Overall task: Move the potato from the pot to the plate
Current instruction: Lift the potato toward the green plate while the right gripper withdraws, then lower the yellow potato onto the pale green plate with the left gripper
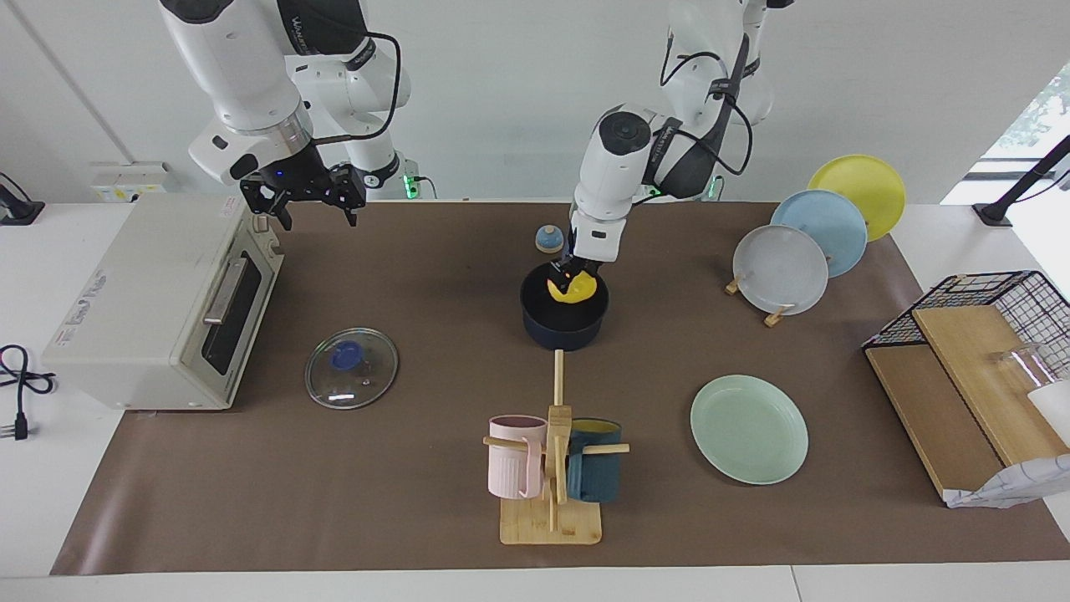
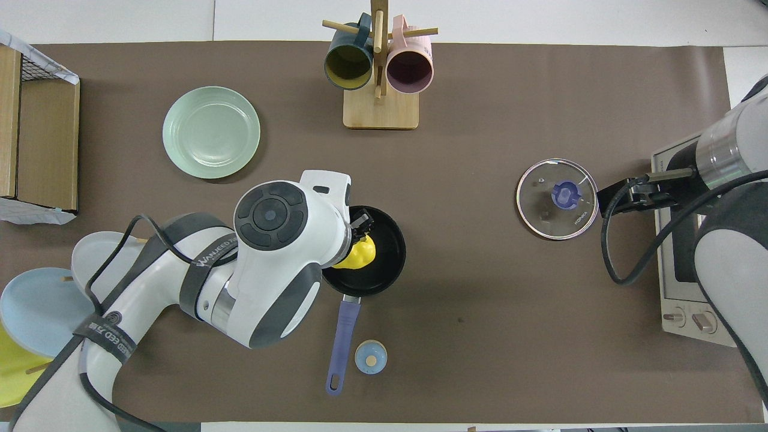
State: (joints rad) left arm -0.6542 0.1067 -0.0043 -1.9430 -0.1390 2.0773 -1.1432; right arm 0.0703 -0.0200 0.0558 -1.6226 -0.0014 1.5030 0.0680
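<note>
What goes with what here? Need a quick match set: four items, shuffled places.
1. potato
2. plate
3. glass lid
4. small bell

A. flat on the mat in front of the toaster oven
B. by the pot handle, nearer the robots than the pot
C. in the left claw, just above the pot
D. bare, toward the left arm's end

1-C, 2-D, 3-A, 4-B
</note>
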